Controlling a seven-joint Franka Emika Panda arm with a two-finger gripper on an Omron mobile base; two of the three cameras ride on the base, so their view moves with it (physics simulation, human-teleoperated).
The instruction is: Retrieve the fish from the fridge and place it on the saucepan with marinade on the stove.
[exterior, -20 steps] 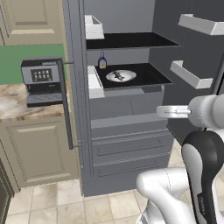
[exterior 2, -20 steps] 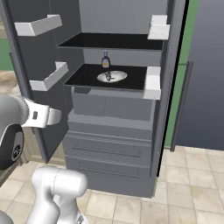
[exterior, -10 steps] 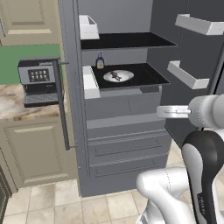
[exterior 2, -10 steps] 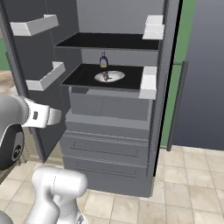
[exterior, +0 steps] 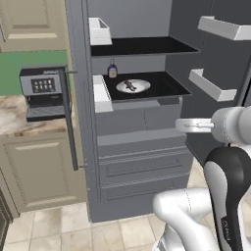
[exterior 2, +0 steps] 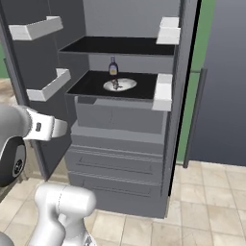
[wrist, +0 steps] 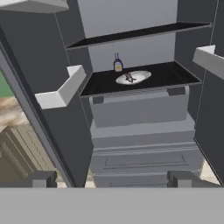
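The fridge (exterior: pixel 142 162) stands open in front of me, its drawers below a black shelf. On that shelf the small silver-grey fish (exterior: pixel 130 86) (exterior 2: pixel 115 84) (wrist: pixel 129 78) lies on a round white plate (exterior: pixel 139 88) (wrist: pixel 141 76). My gripper (wrist: pixel 113 179) is open and holds nothing. It hangs well short of the shelf, level with the drawers (wrist: pixel 144 162), and its two dark fingertips (wrist: pixel 41 178) stand wide apart. The saucepan, the marinade and the stove are out of view.
A small bottle (exterior: pixel 112 69) (wrist: pixel 117 63) stands behind the plate. White door bins (exterior: pixel 100 93) (exterior: pixel 215 86) flank the shelf on both sides. A coffee machine (exterior: pixel 44 93) sits on the marble counter left of the fridge, above beige cabinets. Tiled floor lies below.
The whole scene has slid slightly in both base views, so the camera moved. Fish, plate and bottle keep their places on the shelf. The gripper stays open.
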